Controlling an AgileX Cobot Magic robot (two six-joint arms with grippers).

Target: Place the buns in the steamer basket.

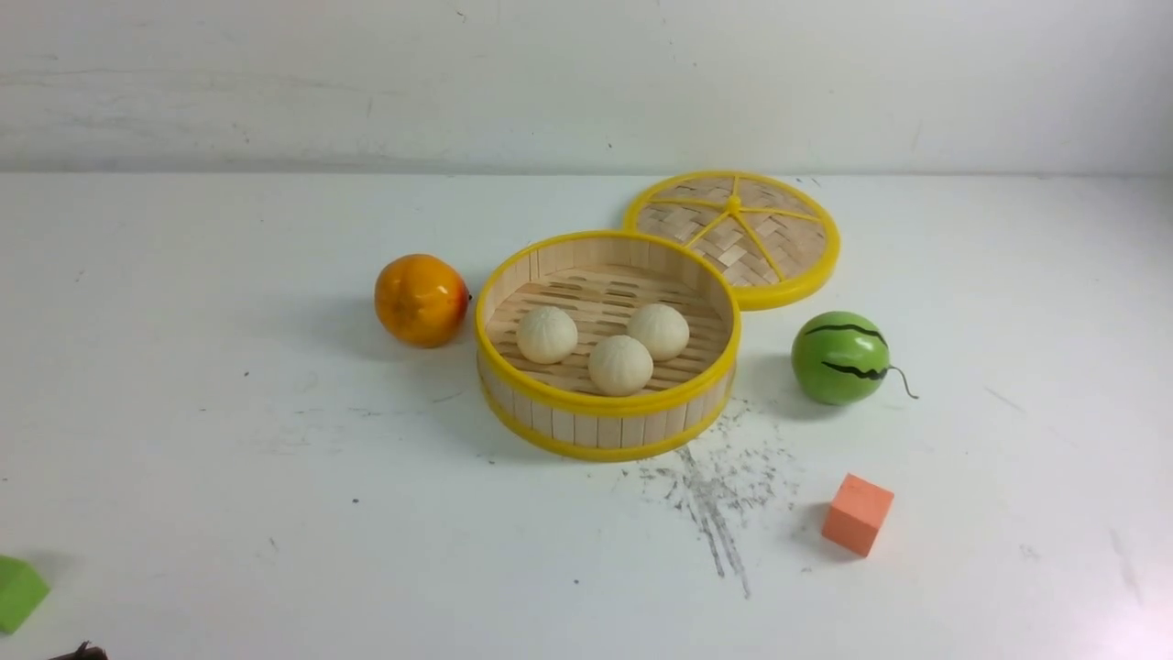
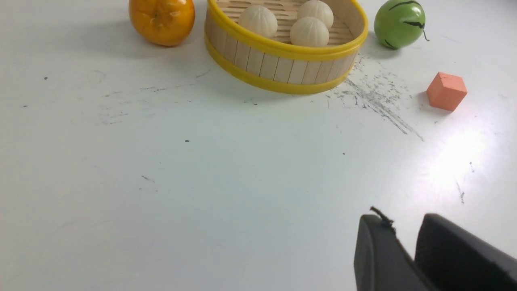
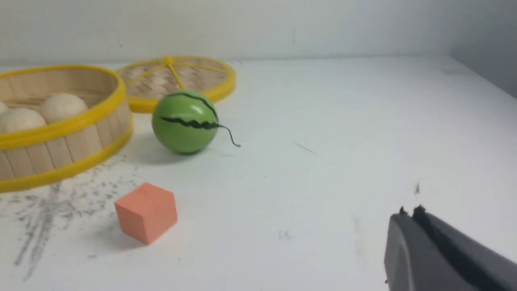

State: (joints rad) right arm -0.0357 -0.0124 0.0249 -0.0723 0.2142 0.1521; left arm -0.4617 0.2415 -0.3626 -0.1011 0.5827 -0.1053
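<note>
Three cream-white buns (image 1: 547, 335) (image 1: 620, 365) (image 1: 658, 331) lie close together on the slatted floor of the steamer basket (image 1: 605, 403), which stands mid-table. In the left wrist view the buns (image 2: 258, 20) show over the basket's wall (image 2: 282, 68). My left gripper (image 2: 404, 226) hangs over bare table well short of the basket, open by a narrow gap with nothing in it. My right gripper (image 3: 408, 213) is shut and empty, off to the right of the basket (image 3: 60, 145), where two buns (image 3: 62, 106) peek over the rim.
An orange fruit (image 1: 421, 300) sits just left of the basket and a green watermelon ball (image 1: 840, 357) just right of it. The flat woven lid (image 1: 733, 236) lies behind. An orange cube (image 1: 858, 513) rests front right, and a green block (image 1: 18, 591) at the front left edge.
</note>
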